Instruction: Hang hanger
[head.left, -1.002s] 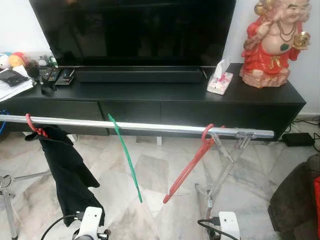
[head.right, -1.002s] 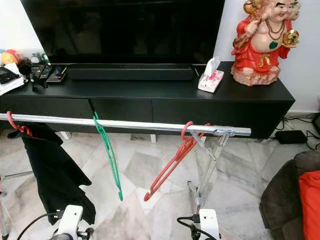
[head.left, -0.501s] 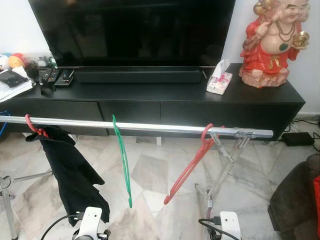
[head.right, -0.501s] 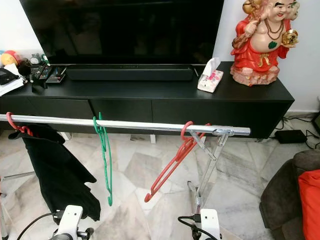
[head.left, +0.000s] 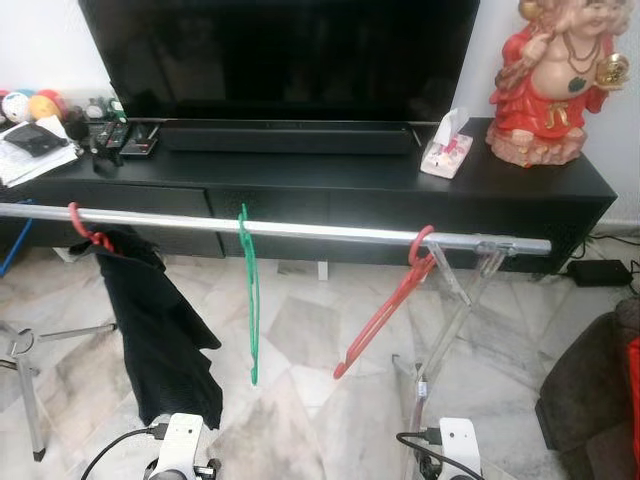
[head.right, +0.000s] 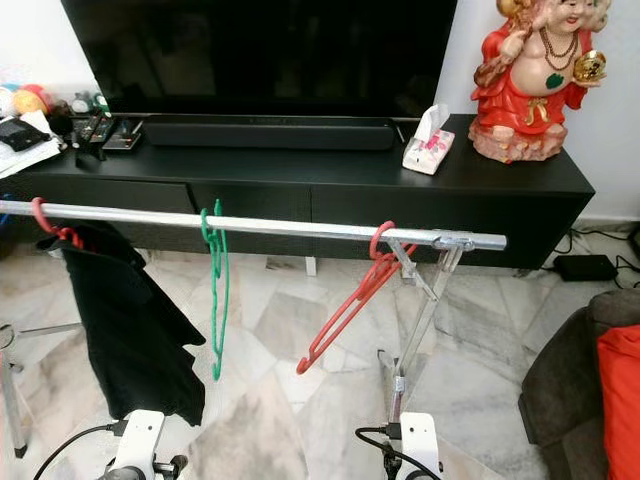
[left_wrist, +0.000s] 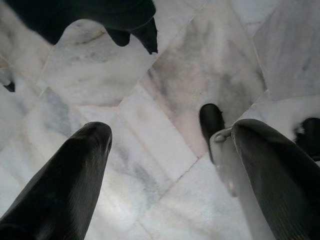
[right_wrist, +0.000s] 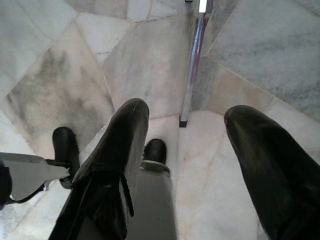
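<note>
A silver rail (head.left: 300, 228) runs across in front of me on a folding stand. A green hanger (head.left: 250, 300) hangs from it near the middle, almost straight down. To its right, a red hanger (head.left: 385, 310) hangs tilted near the rail's right end. At the left end, a black garment (head.left: 160, 330) hangs on another red hook. Both arms are low at the bottom edge, below the rail. My left gripper (left_wrist: 170, 135) is open over the marble floor, with nothing between its fingers. My right gripper (right_wrist: 187, 112) is open too, above the stand's foot (right_wrist: 192, 65).
Behind the rail, a black TV cabinet (head.left: 320, 195) carries a large TV (head.left: 280, 50), a red statue (head.left: 555, 85), a tissue box (head.left: 445, 155) and remotes (head.left: 120, 140). The stand's crossed legs (head.left: 445, 320) are at the right. A dark armchair (head.left: 595, 400) is at the far right.
The green hanger has swung from a slant toward the right to nearly vertical. The whole view has shifted slightly, so the camera moved. Both arms stay low.
</note>
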